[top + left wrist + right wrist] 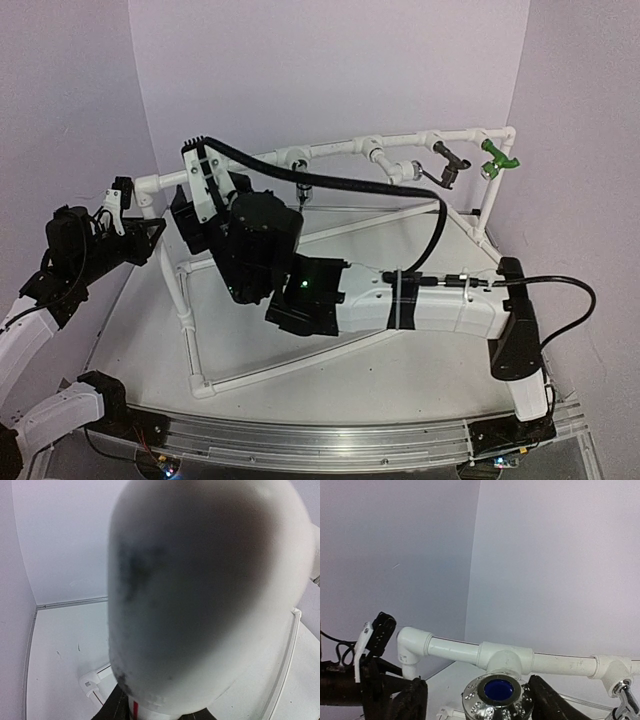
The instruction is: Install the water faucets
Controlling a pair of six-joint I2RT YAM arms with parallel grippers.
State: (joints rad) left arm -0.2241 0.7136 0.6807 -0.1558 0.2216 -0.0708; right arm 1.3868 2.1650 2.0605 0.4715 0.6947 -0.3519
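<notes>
In the right wrist view a chrome faucet [497, 702] with a blue centre sits right in front of a tee [506, 659] of the white PVC pipe frame [340, 150]. My right gripper [477, 702] is open around it: the right finger is close to it and the left finger stands clear. In the top view the right gripper [205, 200] covers that tee. Green [497, 158], dark bronze [447, 165], white [405, 172] and chrome-tipped [303, 190] faucets hang on the top rail. My left gripper [122, 205] grips the frame's left end; the pipe [210, 580] fills its view.
The frame's lower pipes [300, 360] lie on the white table under my right arm [430, 305]. The left corner elbow [412, 642] stands beside my left gripper [375, 637]. Purple walls close the back and both sides.
</notes>
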